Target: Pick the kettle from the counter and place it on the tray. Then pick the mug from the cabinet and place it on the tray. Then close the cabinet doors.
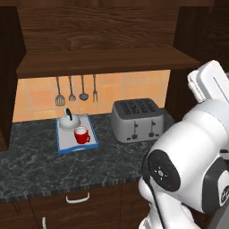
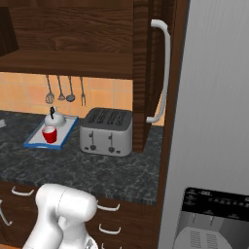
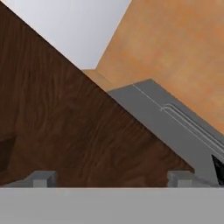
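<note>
On the left part of the desk (image 1: 40, 165) sits the tray (image 1: 67, 145), flat on the dark marbled stone below the tiled wall. The kettle (image 1: 68, 121) stands at the tray's back end, upright, its black handle up. The mug (image 1: 81, 135) stands on the tray just in front of the kettle, close to it; whether they touch is hard to tell. From the right base camera the same pair shows, the mug (image 2: 49, 134) in front of the kettle (image 2: 54, 118) on the tray (image 2: 36, 142).

Above them, four utensils (image 1: 76, 89) hang on the wall under the cabinet (image 1: 103, 44), whose wide shelf lies open to view. Right of the tray, apart from it, stands the toaster (image 1: 135, 120).

Further right, a cabinet door (image 2: 146, 73) stands swung out, edge toward the right base camera, with its long silver handle (image 2: 164, 70) facing right. Beside it rises a tall grey appliance (image 2: 214, 121).

The end effector (image 3: 111, 178) looks at dark wood grain close up; its two fingertips (image 3: 41, 178) stand wide apart with nothing between them.
</note>
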Motion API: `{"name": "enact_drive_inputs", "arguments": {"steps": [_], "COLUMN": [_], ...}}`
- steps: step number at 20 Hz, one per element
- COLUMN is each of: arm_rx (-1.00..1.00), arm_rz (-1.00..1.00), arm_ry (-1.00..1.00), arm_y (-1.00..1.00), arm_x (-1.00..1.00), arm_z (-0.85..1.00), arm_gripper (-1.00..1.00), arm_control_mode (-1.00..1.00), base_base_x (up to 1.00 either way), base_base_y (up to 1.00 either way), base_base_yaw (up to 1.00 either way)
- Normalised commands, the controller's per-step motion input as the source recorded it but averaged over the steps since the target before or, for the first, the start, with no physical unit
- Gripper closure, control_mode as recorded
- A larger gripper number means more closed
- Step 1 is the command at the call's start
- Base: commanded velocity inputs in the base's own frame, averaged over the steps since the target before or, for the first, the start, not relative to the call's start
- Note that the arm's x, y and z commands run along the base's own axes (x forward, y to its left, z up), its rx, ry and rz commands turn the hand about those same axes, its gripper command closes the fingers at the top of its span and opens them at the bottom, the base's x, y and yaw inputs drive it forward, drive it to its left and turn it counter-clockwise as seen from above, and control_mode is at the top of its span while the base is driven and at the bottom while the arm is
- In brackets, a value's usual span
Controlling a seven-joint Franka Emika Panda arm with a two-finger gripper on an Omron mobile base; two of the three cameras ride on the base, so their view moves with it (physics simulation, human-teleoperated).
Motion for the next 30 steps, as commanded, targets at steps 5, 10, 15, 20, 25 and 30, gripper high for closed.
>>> {"name": "enact_drive_inputs", "arguments": {"steps": [5,10,15,20,25,30], "arm_rx": [0.0,0.01,0.0,0.03,0.06,0.01], "arm_rz": [-0.25,-0.27,-0.08,0.0,0.01,0.01], "arm_ry": [-0.25,-0.2,-0.14,-0.28,-0.22,-0.24], "arm_y": [-0.32,-0.52,-0.67,-0.66,-0.43,-0.41], "arm_x": [-0.05,-0.06,-0.03,-0.24,-0.23,-0.29], "arm_z": [0.0,0.01,0.0,0.19,0.23,0.15], "arm_gripper": [-1.0,-1.0,-1.0,-1.0,-1.0,-1.0], "arm_control_mode": [-1.0,-1.0,-1.0,-1.0,-1.0,-1.0], "base_base_x": [0.0,0.0,0.0,0.0,0.0,0.0], "base_base_y": [0.0,0.0,0.0,0.0,0.0,0.0], "base_base_yaw": [0.0,0.0,0.0,0.0,0.0,0.0]}}
